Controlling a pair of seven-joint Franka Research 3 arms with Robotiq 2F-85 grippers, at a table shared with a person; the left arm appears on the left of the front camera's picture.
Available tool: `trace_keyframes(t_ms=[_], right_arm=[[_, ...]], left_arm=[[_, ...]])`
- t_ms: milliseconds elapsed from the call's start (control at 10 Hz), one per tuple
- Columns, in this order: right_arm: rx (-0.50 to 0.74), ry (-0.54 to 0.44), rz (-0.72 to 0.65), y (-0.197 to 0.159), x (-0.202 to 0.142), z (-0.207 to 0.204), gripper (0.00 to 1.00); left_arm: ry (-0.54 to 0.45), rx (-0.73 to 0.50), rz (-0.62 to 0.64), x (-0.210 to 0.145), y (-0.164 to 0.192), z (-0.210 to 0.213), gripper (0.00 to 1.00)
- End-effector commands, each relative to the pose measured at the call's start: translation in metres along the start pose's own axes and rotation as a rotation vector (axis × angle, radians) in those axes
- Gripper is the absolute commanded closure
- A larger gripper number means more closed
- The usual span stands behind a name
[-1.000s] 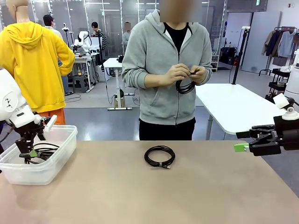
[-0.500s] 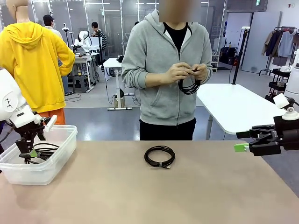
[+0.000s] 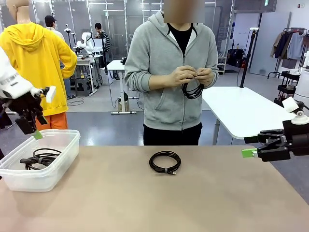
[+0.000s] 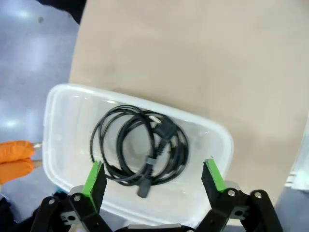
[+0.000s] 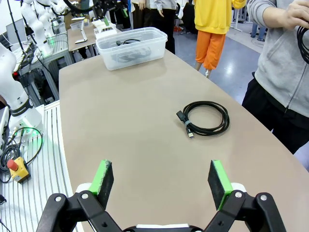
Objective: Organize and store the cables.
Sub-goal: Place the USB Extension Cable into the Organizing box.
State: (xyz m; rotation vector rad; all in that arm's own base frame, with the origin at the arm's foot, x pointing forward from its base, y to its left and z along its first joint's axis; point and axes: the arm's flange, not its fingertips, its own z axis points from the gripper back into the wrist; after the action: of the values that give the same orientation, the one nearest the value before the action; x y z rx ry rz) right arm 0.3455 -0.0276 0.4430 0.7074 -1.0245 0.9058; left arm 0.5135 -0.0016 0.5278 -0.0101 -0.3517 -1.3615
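Table [image 3: 145, 198], left gripper [image 3: 32, 129] apparently risen above bin [image 3: 57, 166]

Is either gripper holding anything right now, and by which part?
Neither: the left gripper and right gripper are both open and empty. The person's hands hold a coiled thin black cable, pinched at the top of its loops.
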Motion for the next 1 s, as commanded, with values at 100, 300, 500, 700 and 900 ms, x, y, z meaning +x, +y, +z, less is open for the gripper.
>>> trace_keyframes(t_ms=[100, 300, 500, 700, 900], right_arm=[[-0.001, -0.011, -0.025, 0.001, 0.003, -0.001, 0.00], [-0.001, -0.011, -0.025, 0.001, 0.003, -0.001, 0.00], [-0.001, -0.011, -0.025, 0.001, 0.003, -0.001, 0.00], [-0.001, -0.011, -0.025, 0.001, 0.003, -0.001, 0.00], [-0.001, -0.011, -0.025, 0.001, 0.003, -0.001, 0.00]], left_arm=[[-0.164, -0.042, 0.271, -0.025, -0.050, 0.033, 0.00], [-0.299, -0.062, 0.388, -0.051, -0.093, 0.051, 0.00], [-0.429, -0.029, 0.488, -0.072, -0.135, 0.064, 0.00], [-0.534, 0.004, 0.591, -0.096, -0.160, 0.071, 0.00], [-0.578, 0.003, 0.656, -0.113, -0.168, 0.075, 0.00]])
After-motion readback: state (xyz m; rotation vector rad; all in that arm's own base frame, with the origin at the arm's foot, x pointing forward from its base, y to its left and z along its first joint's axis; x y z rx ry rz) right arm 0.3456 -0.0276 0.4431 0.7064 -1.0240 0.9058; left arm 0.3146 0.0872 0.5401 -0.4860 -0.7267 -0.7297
